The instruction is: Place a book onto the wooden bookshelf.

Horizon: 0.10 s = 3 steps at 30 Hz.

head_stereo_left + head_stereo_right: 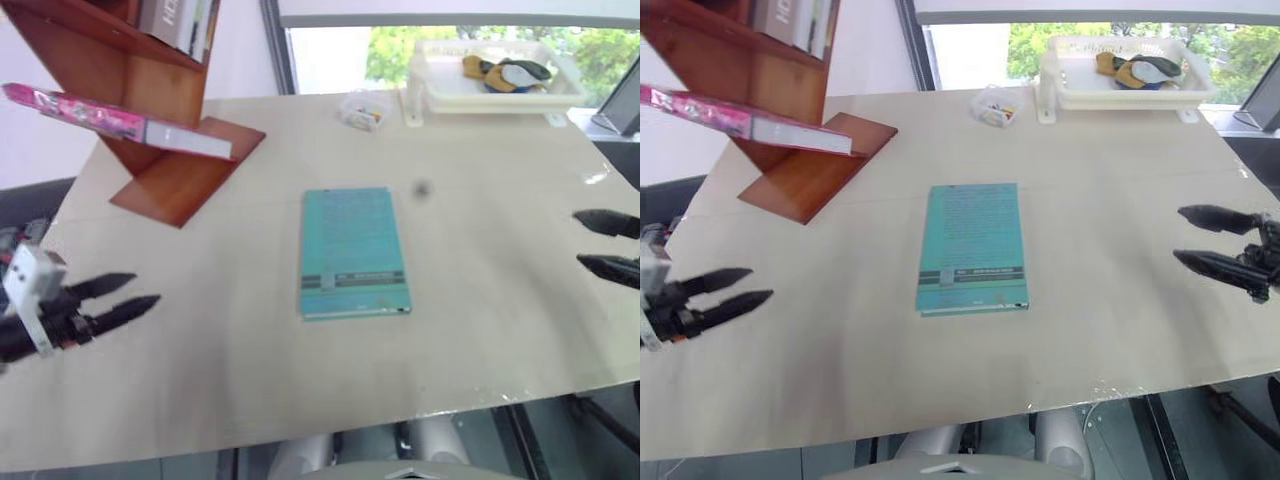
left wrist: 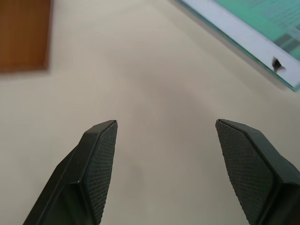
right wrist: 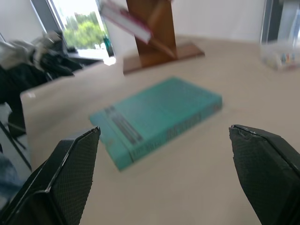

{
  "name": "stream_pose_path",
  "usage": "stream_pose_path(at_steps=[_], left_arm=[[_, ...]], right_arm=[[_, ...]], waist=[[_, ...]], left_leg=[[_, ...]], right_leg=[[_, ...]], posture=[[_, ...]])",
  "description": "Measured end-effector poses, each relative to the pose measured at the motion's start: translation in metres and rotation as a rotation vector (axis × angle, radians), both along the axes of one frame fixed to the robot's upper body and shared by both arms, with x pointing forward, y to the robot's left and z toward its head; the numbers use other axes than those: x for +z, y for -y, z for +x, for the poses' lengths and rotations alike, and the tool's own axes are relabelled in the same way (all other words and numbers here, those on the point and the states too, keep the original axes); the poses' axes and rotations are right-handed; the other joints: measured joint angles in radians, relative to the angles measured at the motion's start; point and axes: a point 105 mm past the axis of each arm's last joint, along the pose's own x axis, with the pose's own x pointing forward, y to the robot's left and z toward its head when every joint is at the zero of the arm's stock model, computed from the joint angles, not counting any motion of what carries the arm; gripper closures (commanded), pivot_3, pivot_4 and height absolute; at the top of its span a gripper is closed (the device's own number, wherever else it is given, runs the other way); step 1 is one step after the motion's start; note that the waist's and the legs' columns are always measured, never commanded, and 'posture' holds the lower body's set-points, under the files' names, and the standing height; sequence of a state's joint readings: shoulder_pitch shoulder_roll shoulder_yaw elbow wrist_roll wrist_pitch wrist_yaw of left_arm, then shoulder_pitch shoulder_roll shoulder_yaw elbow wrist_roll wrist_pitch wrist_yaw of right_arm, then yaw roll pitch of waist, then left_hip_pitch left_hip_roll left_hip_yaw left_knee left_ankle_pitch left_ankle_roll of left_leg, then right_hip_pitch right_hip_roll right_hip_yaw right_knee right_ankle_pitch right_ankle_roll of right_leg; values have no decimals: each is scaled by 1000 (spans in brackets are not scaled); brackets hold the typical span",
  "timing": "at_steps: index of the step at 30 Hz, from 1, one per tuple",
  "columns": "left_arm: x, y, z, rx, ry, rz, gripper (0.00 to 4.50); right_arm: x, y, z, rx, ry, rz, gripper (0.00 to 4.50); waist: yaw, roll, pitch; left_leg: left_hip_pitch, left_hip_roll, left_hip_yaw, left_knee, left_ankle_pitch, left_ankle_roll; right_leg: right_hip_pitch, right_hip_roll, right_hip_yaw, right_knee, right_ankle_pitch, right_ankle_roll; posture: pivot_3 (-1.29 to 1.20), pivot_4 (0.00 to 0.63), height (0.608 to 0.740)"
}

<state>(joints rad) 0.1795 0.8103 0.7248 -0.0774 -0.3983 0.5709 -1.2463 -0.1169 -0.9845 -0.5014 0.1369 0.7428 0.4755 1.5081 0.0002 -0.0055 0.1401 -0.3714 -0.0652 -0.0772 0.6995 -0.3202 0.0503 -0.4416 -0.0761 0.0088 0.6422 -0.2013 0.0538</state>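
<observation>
Book: pink book (image 1: 110, 122) rests flat on a tilted board of the shelf (image 1: 165, 95), its pink end jutting past the board's end.
Shelf: reddish-brown zigzag unit at the table's (image 1: 250, 380) far left corner, upright books higher up.
Left gripper (image 1: 115, 300): low over the table's left side, jaws released, grasping nothing.
Right gripper (image 1: 1205, 240): at the table's right edge, jaws spread, empty.
Teal book (image 1: 352, 250): flat mid-table, between both grippers.
Tray (image 1: 500, 85): white, far right, holding small items.
Risk: overhanging pink book could slide off the slanted board if the shelf or table is bumped by an arm.
</observation>
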Motion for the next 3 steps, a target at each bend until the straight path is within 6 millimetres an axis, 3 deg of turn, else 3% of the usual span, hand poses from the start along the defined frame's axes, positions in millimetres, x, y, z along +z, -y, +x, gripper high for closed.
stream_pose_path(at_steps=[3], left_arm=[[-6, 7, 1, 27, 1, 15, 970]], right_arm=[[-25, 15, -1, -63, -50, -112, 0]], waist=[[17, 1, 0]], left_leg=[[11, 0, 0, -3, 0, 0]], right_leg=[[9, 0, 0, -1, 0, 0]], posture=[[0, 150, 740]])
